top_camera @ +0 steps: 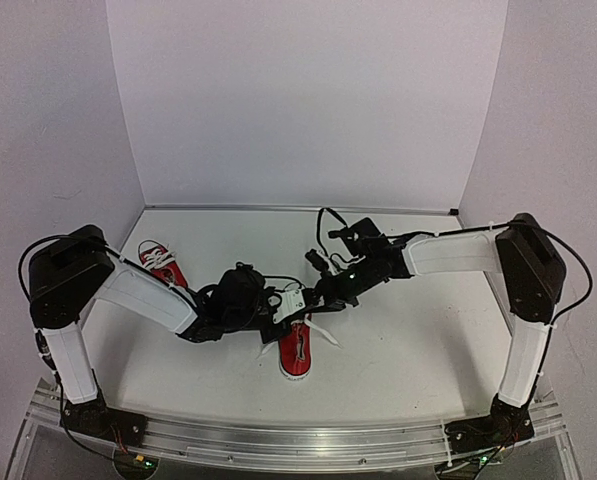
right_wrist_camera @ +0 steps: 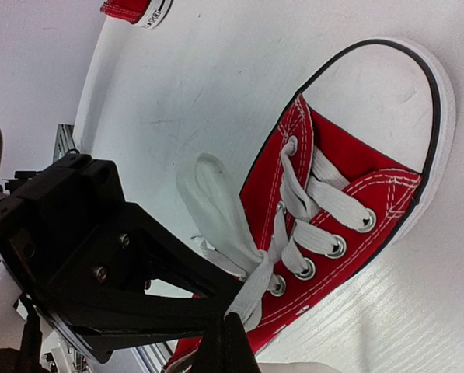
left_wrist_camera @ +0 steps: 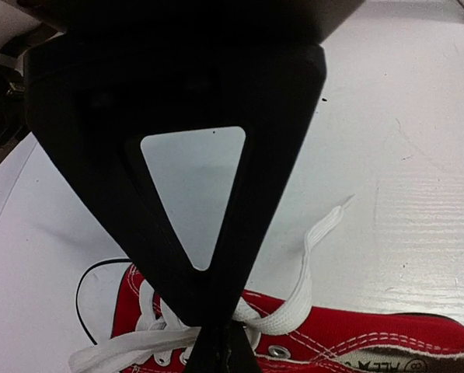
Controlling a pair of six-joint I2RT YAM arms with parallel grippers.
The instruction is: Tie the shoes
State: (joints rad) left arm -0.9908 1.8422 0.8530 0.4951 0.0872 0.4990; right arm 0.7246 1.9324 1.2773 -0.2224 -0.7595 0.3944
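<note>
Near the middle of the table (top_camera: 418,345), one red shoe (top_camera: 296,352) lies with its white toe cap toward the arm bases, while the other shoe (top_camera: 164,264) sits well apart at the far left, by the wall. Both arms meet over the first one: the left gripper (left_wrist_camera: 216,348) has its jaws pressed together on the white lace (left_wrist_camera: 313,260), whose free end trails onto the table, and the right gripper (right_wrist_camera: 228,332) is likewise pinched tight on a strand of it beside the top eyelets. Dark print (left_wrist_camera: 391,365) on the pale lining is cut off at the frame edge and cannot be read, nor can the small mark on the other shoe's sole.
</note>
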